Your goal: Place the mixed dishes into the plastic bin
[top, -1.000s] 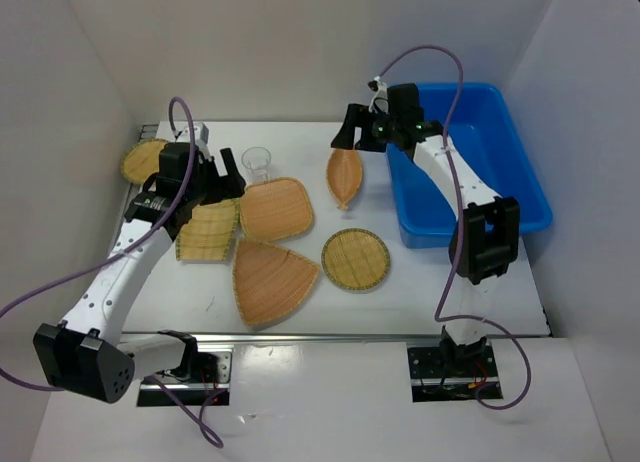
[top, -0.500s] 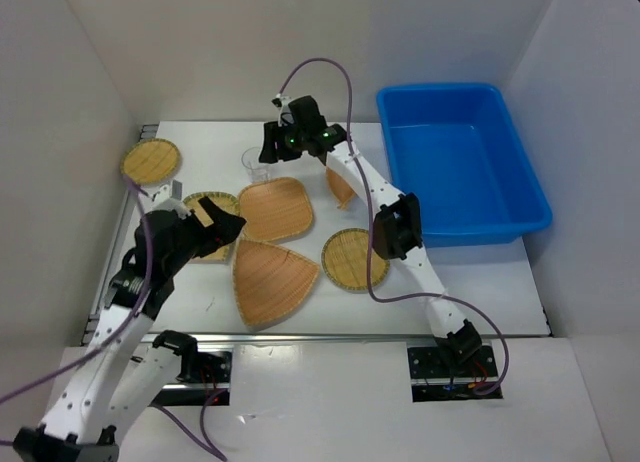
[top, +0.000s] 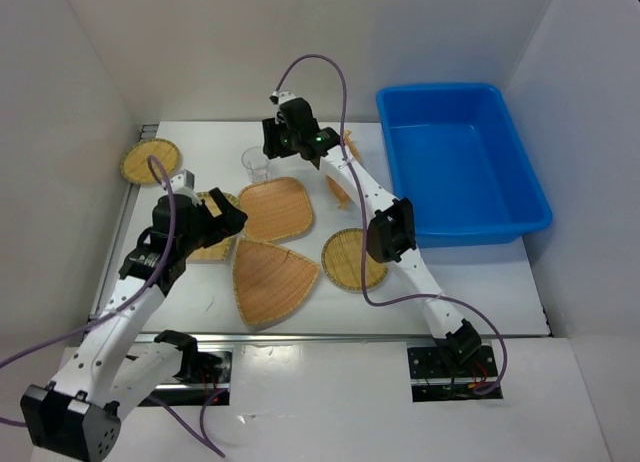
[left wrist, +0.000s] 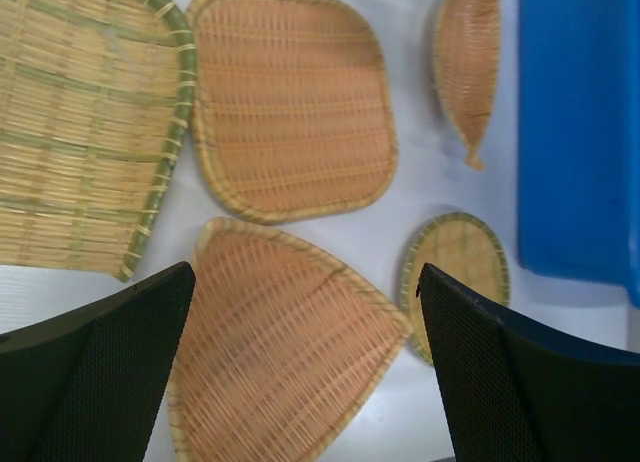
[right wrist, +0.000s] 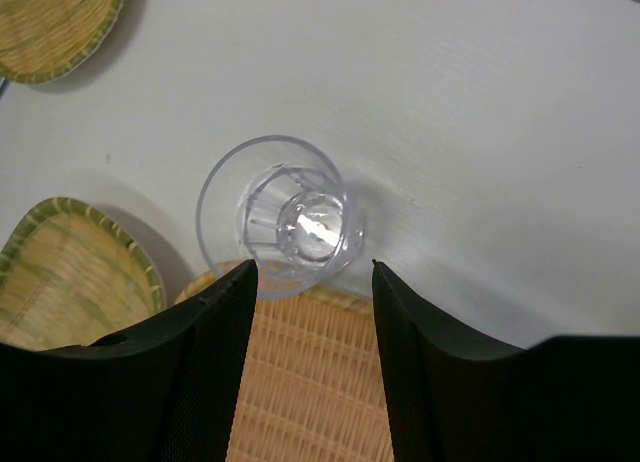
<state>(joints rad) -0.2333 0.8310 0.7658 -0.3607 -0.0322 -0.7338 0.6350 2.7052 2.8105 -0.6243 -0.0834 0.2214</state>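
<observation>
right gripper (right wrist: 312,274) agape above clear cup (right wrist: 285,218)

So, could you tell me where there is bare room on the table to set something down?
Free: the near strip in front of the blue bin, right of the small round tray; the far strip between the corner round tray and the clear cup. Crowded: the middle, around the fan tray.

The left arm (top: 125,302) rises from its base and reaches forward, with the left end effector (top: 218,220) tilted downward and its fingers (left wrist: 90,382) spread wide apart. The right arm (top: 365,187) stretches far forward and leftward. The right end effector (top: 272,150) points down, fingers (right wrist: 200,382) parted.
</observation>
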